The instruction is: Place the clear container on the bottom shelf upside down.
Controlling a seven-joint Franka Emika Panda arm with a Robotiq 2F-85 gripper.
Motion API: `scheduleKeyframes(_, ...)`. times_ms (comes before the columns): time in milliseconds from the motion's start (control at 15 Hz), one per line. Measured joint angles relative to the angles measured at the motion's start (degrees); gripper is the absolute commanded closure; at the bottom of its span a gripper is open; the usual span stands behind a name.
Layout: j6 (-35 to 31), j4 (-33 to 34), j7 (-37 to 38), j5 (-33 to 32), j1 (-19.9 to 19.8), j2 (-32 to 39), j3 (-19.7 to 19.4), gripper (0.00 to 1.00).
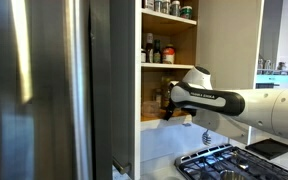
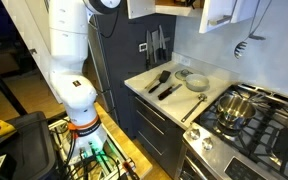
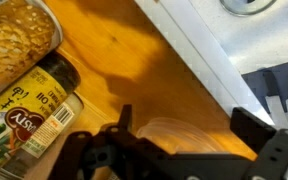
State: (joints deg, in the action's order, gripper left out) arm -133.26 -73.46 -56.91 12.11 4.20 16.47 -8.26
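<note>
The clear container (image 3: 184, 137) sits on the wooden bottom shelf (image 3: 114, 50), its rounded side up, so it looks upside down. In the wrist view my gripper (image 3: 185, 113) straddles it with the fingers wide apart. A thin gap shows at the left finger, and the right side is hard to read. In an exterior view the gripper (image 1: 170, 108) reaches into the open cabinet at the bottom shelf (image 1: 152, 121); the container shows faintly there. Another exterior view shows the arm's base (image 2: 78, 146) and the cabinet's underside (image 2: 174, 8).
Spice jars (image 3: 29, 115) and a tub of grainy food (image 3: 14, 35) stand on the shelf close to the left finger. Bottles (image 1: 156, 50) fill the shelf above. A gas stove (image 1: 224, 160) lies below the cabinet and a steel fridge (image 1: 44, 90) stands beside it.
</note>
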Motion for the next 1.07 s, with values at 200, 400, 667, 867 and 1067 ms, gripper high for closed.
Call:
scheduleKeyframes(200, -0.38, -0.06, -0.17, 3.55, -0.36, 0.11, 0.57, 0.00)
scheduleKeyframes(400, -0.42, -0.06, -0.17, 4.09, -0.42, 0.14, 0.68, 0.00)
scheduleKeyframes(667, -0.42, 0.07, -0.17, 4.11, -0.41, 0.00, 0.66, 0.00)
scheduleKeyframes(867, 0.33, 0.46, -0.17, 3.88, -0.45, -0.76, 0.36, 0.00)
scheduleKeyframes(1067, 4.87, 1.94, 0.39, 3.89, -0.74, -1.88, -0.11, 0.00)
